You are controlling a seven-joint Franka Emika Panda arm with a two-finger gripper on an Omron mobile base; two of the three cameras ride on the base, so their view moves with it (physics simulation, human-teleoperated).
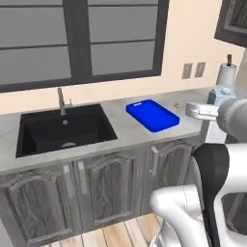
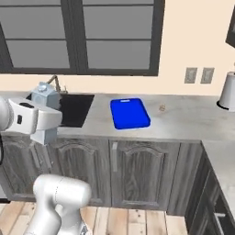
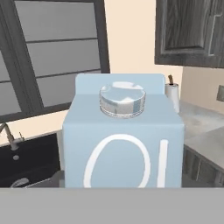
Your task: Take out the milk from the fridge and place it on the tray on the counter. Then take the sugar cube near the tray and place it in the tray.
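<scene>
The milk [image 3: 123, 140], a pale blue carton with a round cap, stands upright close in front of the hand camera. My gripper [image 2: 45, 117] is shut on the milk [image 2: 44, 95], holding it in the air in front of the counter [image 2: 183, 120], nearer to me than the blue tray [image 2: 130, 113]. In the left base view the gripper [image 1: 214, 112] holds the milk [image 1: 222, 92] to the right of the tray [image 1: 153, 116]. The tray lies flat on the counter [image 1: 124, 129] with nothing in it. The sugar cube [image 1: 176, 104] [image 2: 161, 108] sits on the stone just beside the tray. The fridge is out of view.
A black sink [image 1: 62, 128] [image 2: 75, 110] with a faucet [image 1: 61, 100] is set in the counter left of the tray. A white paper-towel roll [image 1: 226, 75] [image 2: 228, 92] [image 3: 173, 94] stands at the far right by the wall. Dark wood cabinets run below.
</scene>
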